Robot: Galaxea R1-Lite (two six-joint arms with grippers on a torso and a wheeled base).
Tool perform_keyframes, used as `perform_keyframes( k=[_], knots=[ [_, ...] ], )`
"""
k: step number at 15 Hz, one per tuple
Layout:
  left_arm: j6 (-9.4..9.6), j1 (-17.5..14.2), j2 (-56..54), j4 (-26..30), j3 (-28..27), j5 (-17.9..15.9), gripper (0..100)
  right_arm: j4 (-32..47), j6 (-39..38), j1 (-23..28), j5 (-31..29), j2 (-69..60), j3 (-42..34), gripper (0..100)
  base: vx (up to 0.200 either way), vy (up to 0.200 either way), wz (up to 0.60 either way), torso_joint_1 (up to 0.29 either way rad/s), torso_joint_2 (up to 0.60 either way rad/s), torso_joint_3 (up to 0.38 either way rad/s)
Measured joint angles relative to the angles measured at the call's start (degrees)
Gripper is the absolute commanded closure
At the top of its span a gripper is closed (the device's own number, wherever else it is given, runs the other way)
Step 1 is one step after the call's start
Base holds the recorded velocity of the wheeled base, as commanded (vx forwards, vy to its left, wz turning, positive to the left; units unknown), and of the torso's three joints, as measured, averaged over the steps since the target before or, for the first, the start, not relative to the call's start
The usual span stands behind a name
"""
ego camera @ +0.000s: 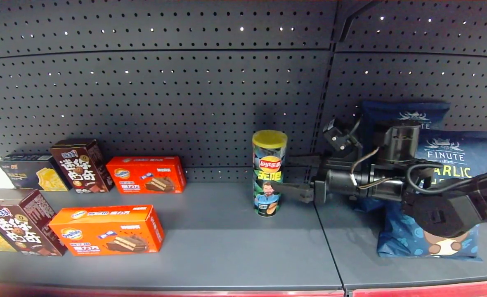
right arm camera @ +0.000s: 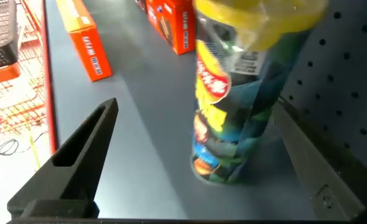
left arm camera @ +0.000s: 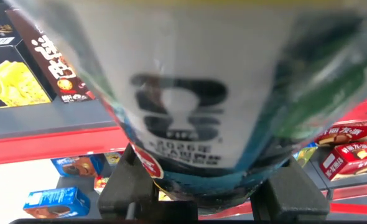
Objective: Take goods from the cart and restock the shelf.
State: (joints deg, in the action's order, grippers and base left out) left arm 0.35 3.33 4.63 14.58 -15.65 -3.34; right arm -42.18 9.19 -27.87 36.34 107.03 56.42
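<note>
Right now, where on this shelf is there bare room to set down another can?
The widest bare patch of shelf lies between the front orange box and the chips can, out to the front edge. Rear orange box to can is free too. Crowded: boxes at the left end, blue bags and right gripper at the right.

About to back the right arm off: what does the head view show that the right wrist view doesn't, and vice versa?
Head view only: blue bags at the right of the shelf, brown boxes at its left. Right wrist view only: a red cart past the shelf edge. Both: the open right gripper by the can, that yellow-lidded can upright, orange boxes.
</note>
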Motion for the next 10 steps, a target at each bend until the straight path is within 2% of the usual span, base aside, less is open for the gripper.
perform_keyframes(
  k=[5, 10],
  knots=[
    [0.33, -0.1, 0.0, -0.1, 1.5, 0.0, 100, -1.4, -0.2, 0.0, 1.9, 6.6, 5.7, 0, 0.000, 0.000, 0.00, 0.000, 0.00, 0.000],
    [0.43, -0.1, 0.0, -0.1, 1.9, 0.1, 100, -3.3, -0.4, 0.0, 1.7, 12.0, 7.6, 0, 0.000, 0.000, 0.00, 0.000, 0.00, 0.000]
  ],
)
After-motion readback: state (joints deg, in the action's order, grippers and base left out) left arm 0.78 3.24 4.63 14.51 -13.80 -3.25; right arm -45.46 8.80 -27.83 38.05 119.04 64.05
